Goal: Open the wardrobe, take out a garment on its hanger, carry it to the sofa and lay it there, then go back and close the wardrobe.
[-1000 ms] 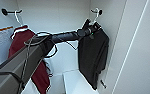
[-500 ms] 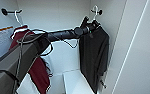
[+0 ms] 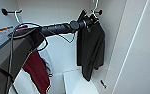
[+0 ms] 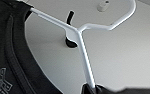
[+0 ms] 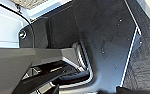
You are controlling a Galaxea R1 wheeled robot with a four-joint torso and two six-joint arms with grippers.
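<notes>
Left gripper (image 3: 89,21): reached up to the hanger (image 4: 83,47) — whether clenched on it, I could not tell.
Hanger: its hook sat on a black peg (image 3: 99,11) in the open wardrobe (image 3: 121,37).
Garment (image 3: 90,48): hung black from it — red garment (image 3: 37,71) well apart.

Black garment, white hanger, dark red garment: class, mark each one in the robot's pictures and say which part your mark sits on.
black garment (image 3: 90,47), head view, on the front panel below the shoulders.
white hanger (image 4: 84,53), left wrist view, on the straight arm below the hook's bend.
dark red garment (image 3: 37,71), head view, on the middle of the hanging cloth.
</notes>
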